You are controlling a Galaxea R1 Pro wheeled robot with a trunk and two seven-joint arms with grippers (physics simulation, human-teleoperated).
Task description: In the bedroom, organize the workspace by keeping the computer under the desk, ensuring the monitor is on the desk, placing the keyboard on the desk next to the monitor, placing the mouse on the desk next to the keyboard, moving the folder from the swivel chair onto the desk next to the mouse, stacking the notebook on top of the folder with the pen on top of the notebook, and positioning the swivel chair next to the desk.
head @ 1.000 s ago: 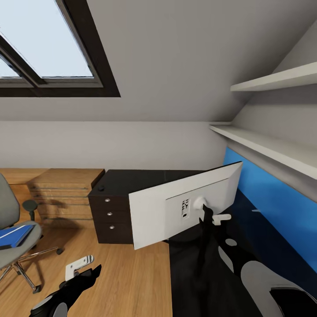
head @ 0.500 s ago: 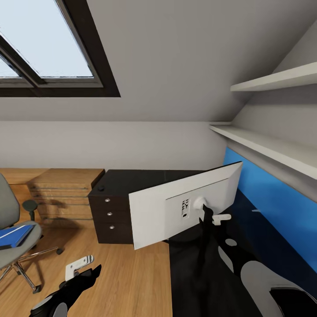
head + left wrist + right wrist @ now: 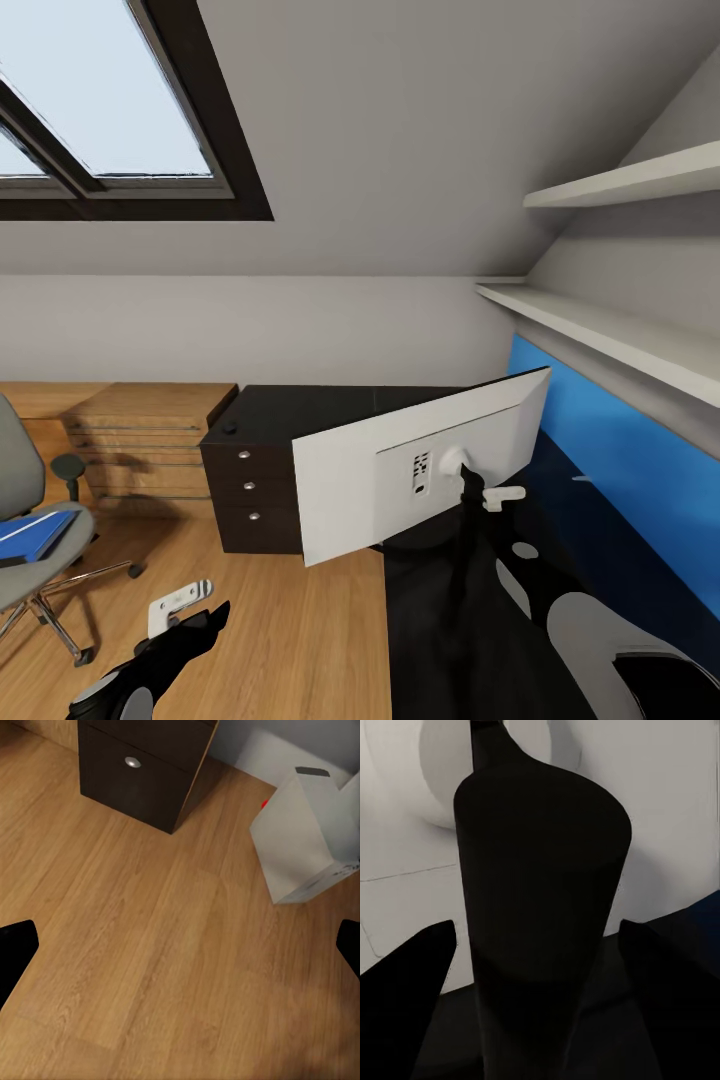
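Monitor point(image 3: 420, 470) back blocking desk point(image 3: 300, 410), swivel chair point(image 3: 30, 520), folder point(image 3: 35, 535) left

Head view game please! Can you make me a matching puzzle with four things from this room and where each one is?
Things:
1. folder
2. monitor
3. left gripper
4. wooden drawer chest

Places:
A. above the wood floor
B. standing on the black desk, pale back facing us
C. on the swivel chair seat
D. against the wall, beside the desk's drawers

Pairs: 1-C, 2-B, 3-A, 4-D
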